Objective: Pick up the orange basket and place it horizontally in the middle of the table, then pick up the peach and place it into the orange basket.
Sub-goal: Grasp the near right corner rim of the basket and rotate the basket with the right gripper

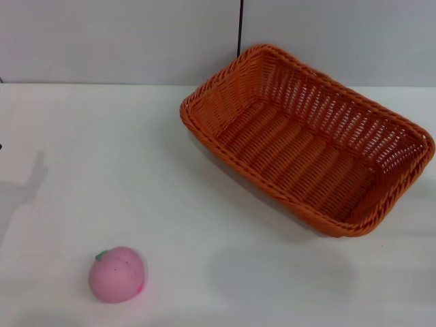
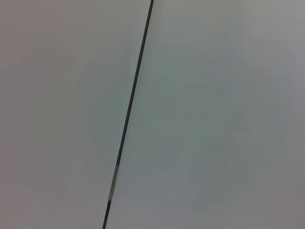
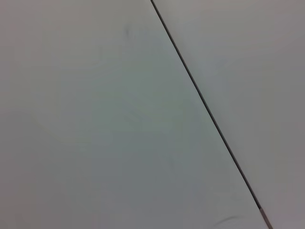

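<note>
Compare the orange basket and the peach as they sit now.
The orange basket is large, rectangular and woven; the peach is small, round and smooth. The basket lies skewed at the far right of the table; the peach sits near left. The basket is empty, the peach outside it. Both rest on the table, untouched.

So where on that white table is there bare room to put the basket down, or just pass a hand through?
The table is bare across its left side and centre, between the orange basket at the far right and the peach near the front left. The front strip right of the peach is bare too. Only the far right corner is taken, by the angled basket, and the peach's spot at the front left. Neither gripper shows.
</note>
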`<action>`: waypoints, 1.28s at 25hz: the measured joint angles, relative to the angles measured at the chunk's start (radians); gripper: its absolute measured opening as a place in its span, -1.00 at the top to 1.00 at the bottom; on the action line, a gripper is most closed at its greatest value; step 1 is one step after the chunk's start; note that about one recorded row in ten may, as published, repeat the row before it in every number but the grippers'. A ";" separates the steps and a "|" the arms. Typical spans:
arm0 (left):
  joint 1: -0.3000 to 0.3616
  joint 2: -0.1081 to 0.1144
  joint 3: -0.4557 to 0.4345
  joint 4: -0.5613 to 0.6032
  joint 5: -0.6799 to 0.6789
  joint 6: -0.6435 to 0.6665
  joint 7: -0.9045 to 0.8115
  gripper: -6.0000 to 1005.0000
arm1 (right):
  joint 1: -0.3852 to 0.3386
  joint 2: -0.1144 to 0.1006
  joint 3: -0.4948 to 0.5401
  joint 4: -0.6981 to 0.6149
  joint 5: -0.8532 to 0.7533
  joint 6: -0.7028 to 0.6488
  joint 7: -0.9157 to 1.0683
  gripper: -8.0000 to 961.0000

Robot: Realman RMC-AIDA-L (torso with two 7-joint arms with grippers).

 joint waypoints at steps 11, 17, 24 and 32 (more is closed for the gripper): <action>0.000 0.001 -0.001 0.008 -0.005 0.000 0.004 -0.71 | 0.002 -0.002 -0.012 -0.033 -0.017 0.008 0.046 -0.27; 0.001 0.000 0.000 0.008 -0.001 0.001 0.048 -0.71 | -0.009 -0.005 -0.013 -0.184 -0.191 0.033 0.193 -0.27; 0.008 -0.001 0.003 -0.001 0.000 -0.004 0.050 -0.71 | -0.005 -0.007 -0.012 -0.598 -0.506 0.024 0.679 -0.27; 0.006 -0.001 0.001 -0.002 0.000 0.000 0.051 -0.71 | 0.060 -0.043 -0.007 -1.050 -0.745 -0.064 1.202 -0.28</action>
